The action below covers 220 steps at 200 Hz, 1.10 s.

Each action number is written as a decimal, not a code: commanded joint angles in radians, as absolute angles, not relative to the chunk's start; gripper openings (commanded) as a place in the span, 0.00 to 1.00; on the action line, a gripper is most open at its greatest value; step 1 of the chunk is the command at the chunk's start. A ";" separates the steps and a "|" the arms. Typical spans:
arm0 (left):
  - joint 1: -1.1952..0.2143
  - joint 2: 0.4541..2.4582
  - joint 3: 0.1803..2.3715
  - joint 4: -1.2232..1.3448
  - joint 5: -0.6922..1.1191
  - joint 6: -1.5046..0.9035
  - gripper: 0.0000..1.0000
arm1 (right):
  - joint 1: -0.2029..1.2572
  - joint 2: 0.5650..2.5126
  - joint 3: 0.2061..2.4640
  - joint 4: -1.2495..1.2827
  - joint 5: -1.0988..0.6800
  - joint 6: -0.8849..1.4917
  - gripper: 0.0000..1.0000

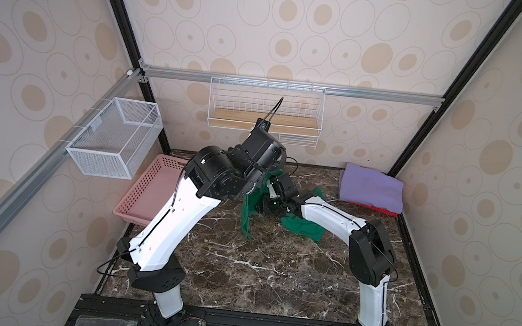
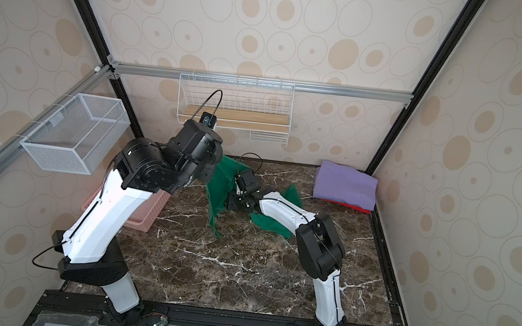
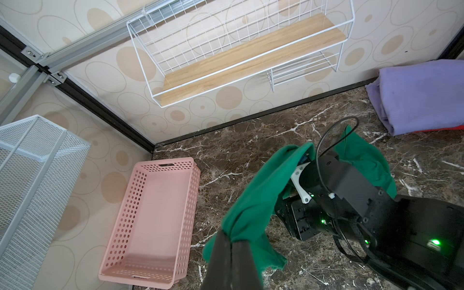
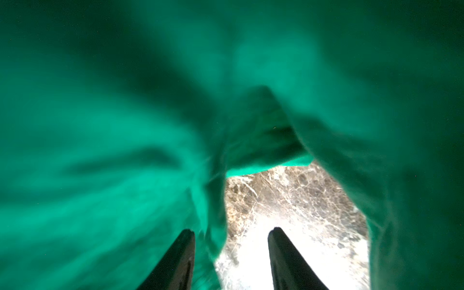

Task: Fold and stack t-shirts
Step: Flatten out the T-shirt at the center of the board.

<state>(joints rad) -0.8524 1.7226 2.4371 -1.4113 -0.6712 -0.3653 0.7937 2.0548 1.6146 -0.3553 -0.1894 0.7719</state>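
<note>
Looking down in both top views, you find the green t-shirt [image 1: 248, 214] over the middle of the counter [image 1: 257, 270], held up between the two arms. One narrow fold hangs with its long axis running from the back wall toward the arm bases, its lower tip down at the counter. A second lobe lies flat under the right forearm. Both claws are hidden here by wrists and cloth. The lavender t-shirt [image 1: 372, 190] sits folded in the far right corner on top of the red t-shirt [image 1: 373, 210]. The pink basket [image 1: 146, 191] stands at the far left.

Left wrist view: your left claw [image 3: 230, 237] is pinched tight on a bunched edge of the green t-shirt [image 3: 256, 190]. From there the cloth stretches away as a band draped over the right arm's wrist [image 3: 351, 185].

Right wrist view: your right claw [image 4: 231, 229] stands partly parted and grips nothing. A hanging fold of the green t-shirt [image 4: 125, 125] lies between its fingers, close to one of them. Blurred cloth fills most of the frame.
</note>
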 commanded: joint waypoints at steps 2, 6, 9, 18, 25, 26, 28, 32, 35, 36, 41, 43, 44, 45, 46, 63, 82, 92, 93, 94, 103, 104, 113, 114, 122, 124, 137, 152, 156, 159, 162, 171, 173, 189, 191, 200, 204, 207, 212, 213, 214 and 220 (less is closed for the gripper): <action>-0.847 1.676 2.425 -1.430 -0.689 -0.361 0.00 | 0.789 2.095 1.634 -0.313 -0.192 0.796 0.54; -0.847 1.673 2.422 -1.431 -0.688 -0.360 0.00 | 0.790 2.103 1.643 -0.314 -0.191 0.795 0.54; -0.847 1.672 2.418 -1.431 -0.687 -0.361 0.00 | 0.790 2.108 1.649 -0.314 -0.188 0.793 0.54; -0.847 1.668 2.406 -1.433 -0.687 -0.363 0.00 | 0.789 2.125 1.670 -0.310 -0.187 0.794 0.53; -0.847 1.666 2.402 -1.434 -0.684 -0.365 0.00 | 0.789 2.140 1.687 -0.304 -0.191 0.797 0.53; -0.848 1.667 2.401 -1.435 -0.682 -0.365 0.00 | 0.789 2.143 1.688 -0.304 -0.191 0.798 0.53; -0.847 1.667 2.401 -1.436 -0.681 -0.366 0.00 | 0.789 2.150 1.694 -0.303 -0.192 0.800 0.53; -0.847 1.667 2.401 -1.439 -0.680 -0.368 0.00 | 0.789 2.159 1.708 -0.305 -0.194 0.803 0.51; -0.847 1.667 2.400 -1.440 -0.679 -0.368 0.00 | 0.790 2.168 1.718 -0.309 -0.195 0.806 0.50; -0.847 1.667 2.400 -1.440 -0.679 -0.368 0.00 | 0.790 2.170 1.722 -0.310 -0.196 0.806 0.49; -0.848 1.667 2.398 -1.440 -0.676 -0.368 0.00 | 0.790 2.183 1.740 -0.316 -0.198 0.811 0.43; -0.848 1.665 2.397 -1.440 -0.675 -0.369 0.00 | 0.790 2.189 1.745 -0.319 -0.199 0.812 0.41; -0.847 1.666 2.396 -1.440 -0.676 -0.369 0.00 | 0.791 2.192 1.750 -0.321 -0.200 0.814 0.40; -0.847 1.666 2.396 -1.440 -0.675 -0.368 0.00 | 0.790 2.194 1.755 -0.323 -0.201 0.814 0.38; -0.847 1.666 2.395 -1.440 -0.674 -0.368 0.00 | 0.790 2.197 1.758 -0.325 -0.202 0.815 0.37; -0.847 1.664 2.393 -1.440 -0.674 -0.370 0.00 | 0.791 2.225 1.813 -0.364 -0.219 0.811 0.10; -0.847 1.669 2.397 -1.442 -0.687 -0.375 0.00 | 0.788 2.203 1.857 -0.469 -0.220 0.764 0.00; -0.846 1.678 2.405 -1.448 -0.700 -0.385 0.00 | 0.783 2.160 1.849 -0.532 -0.221 0.741 0.00; -0.846 1.678 2.406 -1.449 -0.702 -0.386 0.00 | 0.782 2.154 1.847 -0.537 -0.221 0.739 0.00; -0.846 1.679 2.407 -1.450 -0.705 -0.386 0.00 | 0.782 2.147 1.845 -0.542 -0.222 0.738 0.00; -0.845 1.694 2.429 -1.471 -0.736 -0.397 0.00 | 0.774 2.081 1.808 -0.584 -0.229 0.716 0.00; -0.845 1.697 2.433 -1.476 -0.741 -0.399 0.00 | 0.774 2.072 1.803 -0.590 -0.230 0.715 0.00; -0.846 1.713 2.472 -1.511 -0.786 -0.413 0.00 | 0.763 1.985 1.756 -0.649 -0.224 0.691 0.00; -0.846 1.714 2.476 -1.513 -0.791 -0.413 0.00 | 0.762 1.973 1.750 -0.655 -0.223 0.689 0.00; -0.845 1.712 2.485 -1.518 -0.814 -0.412 0.00 | 0.749 1.879 1.698 -0.711 -0.209 0.677 0.00; -0.845 1.710 2.484 -1.518 -0.818 -0.411 0.00 | 0.746 1.855 1.683 -0.721 -0.207 0.673 0.00; -0.843 1.701 2.480 -1.513 -0.837 -0.406 0.00 | 0.715 1.692 1.584 -0.777 -0.210 0.652 0.00; -0.842 1.694 2.471 -1.512 -0.852 -0.404 0.00 | 0.688 1.512 1.501 -0.862 -0.163 0.619 0.00; -0.842 1.694 2.468 -1.512 -0.856 -0.404 0.00 | 0.681 1.468 1.484 -0.888 -0.147 0.607 0.00; -0.843 1.693 2.469 -1.514 -0.858 -0.406 0.00 | 0.677 1.437 1.473 -0.906 -0.135 0.602 0.00; -0.842 1.692 2.467 -1.514 -0.861 -0.406 0.00 | 0.671 1.406 1.464 -0.930 -0.123 0.592 0.00; -0.843 1.688 2.464 -1.514 -0.868 -0.407 0.00 | 0.655 1.327 1.449 -0.995 -0.080 0.567 0.00; -0.843 1.686 2.462 -1.514 -0.872 -0.408 0.00 | 0.651 1.307 1.448 -1.004 -0.072 0.563 0.00; -0.843 1.670 2.441 -1.501 -0.919 -0.411 0.00 | 0.578 1.194 1.471 -1.120 -0.017 0.536 0.00; -0.842 1.666 2.437 -1.496 -0.922 -0.408 0.00 | 0.568 1.183 1.478 -1.131 -0.015 0.534 0.00; -0.842 1.649 2.414 -1.470 -0.937 -0.392 0.00 | 0.513 1.149 1.520 -1.180 -0.004 0.517 0.00; -0.842 1.641 2.404 -1.453 -0.943 -0.384 0.00 | 0.494 1.137 1.548 -1.207 0.012 0.511 0.00; -0.842 1.635 2.396 -1.441 -0.948 -0.377 0.00 | 0.482 1.134 1.578 -1.226 0.031 0.505 0.00; -0.843 1.623 2.387 -1.419 -0.954 -0.363 0.00 | 0.467 1.130 1.623 -1.255 0.068 0.495 0.00; -0.843 1.622 2.385 -1.412 -0.955 -0.360 0.00 | 0.465 1.129 1.632 -1.260 0.076 0.493 0.00; -0.843 1.620 2.385 -1.407 -0.956 -0.357 0.00 | 0.463 1.129 1.637 -1.265 0.084 0.490 0.00; -0.842 1.609 2.381 -1.383 -0.962 -0.340 0.00 | 0.459 1.131 1.693 -1.293 0.133 0.473 0.00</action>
<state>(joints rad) -0.8482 1.6794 2.3985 -1.4658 -0.8787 -0.3866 0.5079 1.1217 1.5623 -1.0836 -0.0387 0.5556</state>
